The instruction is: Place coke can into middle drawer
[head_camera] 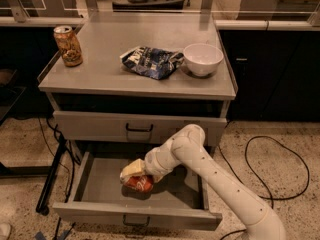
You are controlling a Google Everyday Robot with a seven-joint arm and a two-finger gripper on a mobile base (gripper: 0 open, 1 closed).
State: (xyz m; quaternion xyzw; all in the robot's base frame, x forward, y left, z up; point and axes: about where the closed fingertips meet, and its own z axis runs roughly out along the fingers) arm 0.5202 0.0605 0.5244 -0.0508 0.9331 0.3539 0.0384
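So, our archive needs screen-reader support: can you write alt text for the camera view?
The robot's gripper holds the coke can inside the open middle drawer. On the cabinet top stand a brown-gold can, a crumpled snack bag and a white bowl.

On the grey cabinet top (pixel 107 71) the tall brown-gold patterned can (pixel 68 45) stands at the left, the crumpled dark snack bag (pixel 151 61) in the middle, the round white bowl (pixel 203 59) just right of it; below, inside the pulled-out shallow grey metal drawer (pixel 135 215), the small red coke can (pixel 140 183) is held in the pale gripper (pixel 132 171).
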